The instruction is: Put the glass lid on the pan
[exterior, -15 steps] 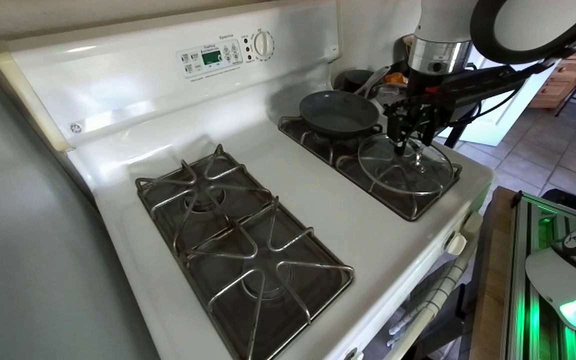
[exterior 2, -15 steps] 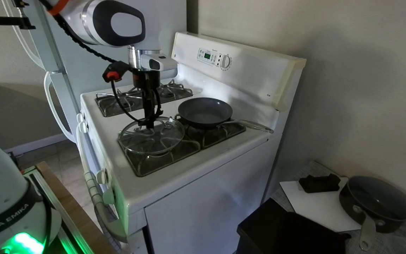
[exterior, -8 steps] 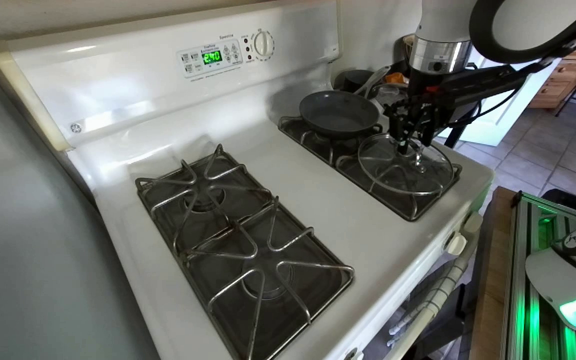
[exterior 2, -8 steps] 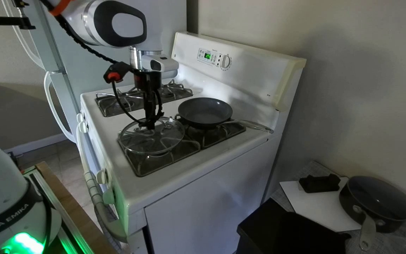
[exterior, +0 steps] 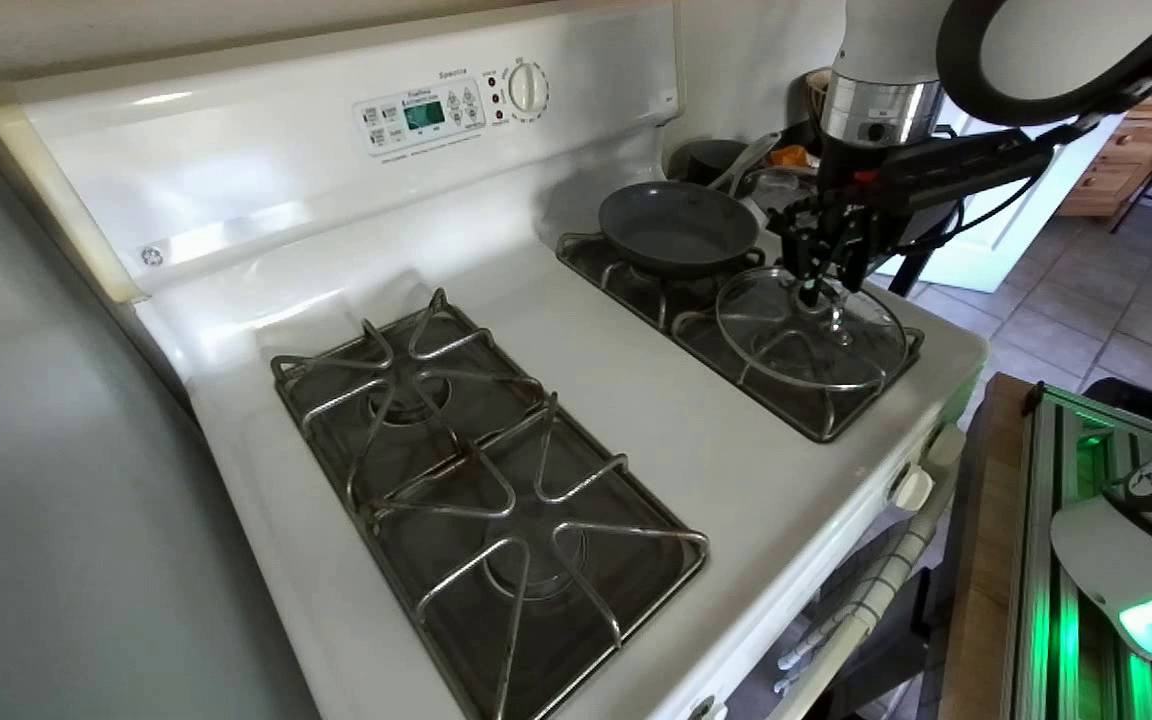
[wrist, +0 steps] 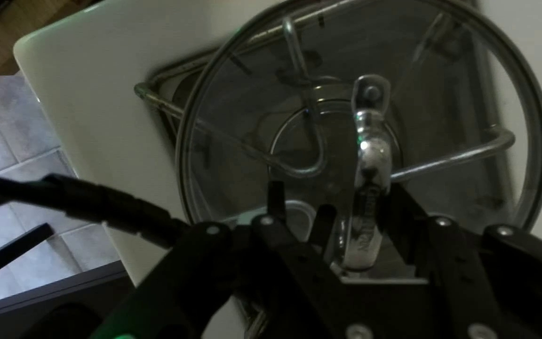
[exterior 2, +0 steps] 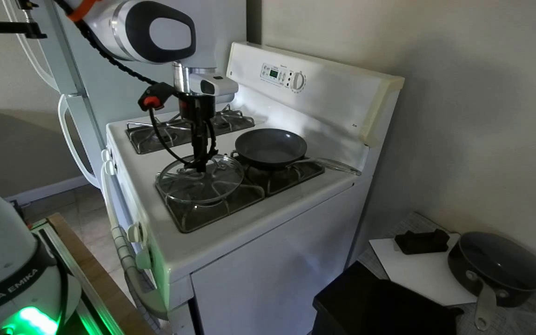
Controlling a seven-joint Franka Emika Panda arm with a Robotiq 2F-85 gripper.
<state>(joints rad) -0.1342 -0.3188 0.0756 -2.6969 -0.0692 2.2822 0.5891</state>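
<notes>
Left to right in an exterior view I have burner grates (exterior: 469, 452), the pan (exterior: 679, 222), the glass lid (exterior: 796, 345) on the front right grate (exterior: 828, 412). My tool (wrist: 358, 207) hangs over the lid, its fingers (wrist: 402, 214) apart in the wrist view, the handle (wrist: 373, 150) showing between them.

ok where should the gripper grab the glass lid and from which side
I'd take the raised handle at the middle of the glass lid, coming from straight above, the gripper then closing across its long sides. It is a narrow bar standing up from the glass, and the lid lies about level over the burner grate, so a central lift should likely stay balanced.
</notes>
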